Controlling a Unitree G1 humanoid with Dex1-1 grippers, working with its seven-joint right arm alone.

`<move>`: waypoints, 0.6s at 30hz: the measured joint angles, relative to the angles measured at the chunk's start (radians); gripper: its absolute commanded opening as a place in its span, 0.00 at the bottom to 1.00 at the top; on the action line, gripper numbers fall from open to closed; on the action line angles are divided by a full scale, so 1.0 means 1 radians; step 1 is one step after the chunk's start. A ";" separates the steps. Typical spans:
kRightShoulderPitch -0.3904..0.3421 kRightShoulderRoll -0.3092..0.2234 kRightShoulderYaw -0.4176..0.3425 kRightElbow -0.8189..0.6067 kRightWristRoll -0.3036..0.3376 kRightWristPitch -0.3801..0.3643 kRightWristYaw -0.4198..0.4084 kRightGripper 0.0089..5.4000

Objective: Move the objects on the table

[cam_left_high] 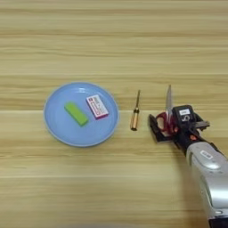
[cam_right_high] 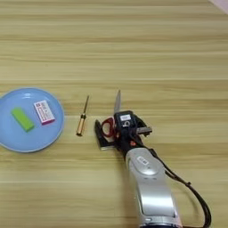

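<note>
A round light-blue plate [cam_left_high: 58, 124] lies on the left of the table [cam_left_high: 111, 40]. On it rest a small green block [cam_left_high: 76, 114] and a red-and-white flat box [cam_left_high: 97, 107], side by side. To the right of the plate lies the yellow-handled screwdriver [cam_left_high: 134, 119], tip pointing away. Further right are the red-handled scissors [cam_left_high: 168, 100], flat on the wood with the blade pointing away. My right gripper [cam_left_high: 164, 124] is open around their red handles, one black finger [cam_left_high: 154, 128] against the left side; the other is hidden under the gripper body.
The silver forearm [cam_right_high: 149, 187] comes in from the bottom edge, with a black cable [cam_right_high: 196, 196] trailing along its right side. Bare wood planks stretch across the far half of the table.
</note>
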 measured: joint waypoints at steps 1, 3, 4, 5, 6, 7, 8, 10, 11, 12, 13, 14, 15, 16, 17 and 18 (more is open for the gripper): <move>0.000 -0.005 -0.004 0.001 0.000 0.000 -0.003 0.99; 0.000 -0.014 -0.014 0.003 0.000 0.001 -0.005 0.99; 0.000 -0.014 -0.020 0.005 0.000 0.001 -0.006 0.99; 0.000 -0.016 -0.024 0.006 0.000 0.001 -0.007 0.99; 0.000 -0.018 -0.026 0.008 0.000 0.001 -0.007 0.99; 0.000 -0.019 -0.030 0.012 0.001 0.001 -0.008 0.99; -0.001 -0.021 -0.035 0.015 0.001 0.000 -0.008 0.99; -0.002 -0.024 -0.041 0.020 0.001 -0.001 -0.009 0.99; -0.002 -0.025 -0.042 0.021 0.001 -0.002 -0.009 0.99; -0.002 -0.025 -0.043 0.021 0.002 -0.003 -0.009 0.99; -0.002 -0.024 -0.043 0.021 0.004 -0.005 -0.009 0.99; -0.002 -0.023 -0.044 0.020 0.008 -0.006 -0.009 0.99; -0.001 -0.021 -0.046 0.020 0.012 -0.007 -0.009 0.99; -0.001 -0.020 -0.046 0.020 0.015 -0.008 -0.009 0.99; 0.001 -0.016 -0.046 0.018 0.020 -0.009 -0.008 0.99; 0.003 -0.011 -0.046 0.015 0.024 -0.010 -0.008 0.99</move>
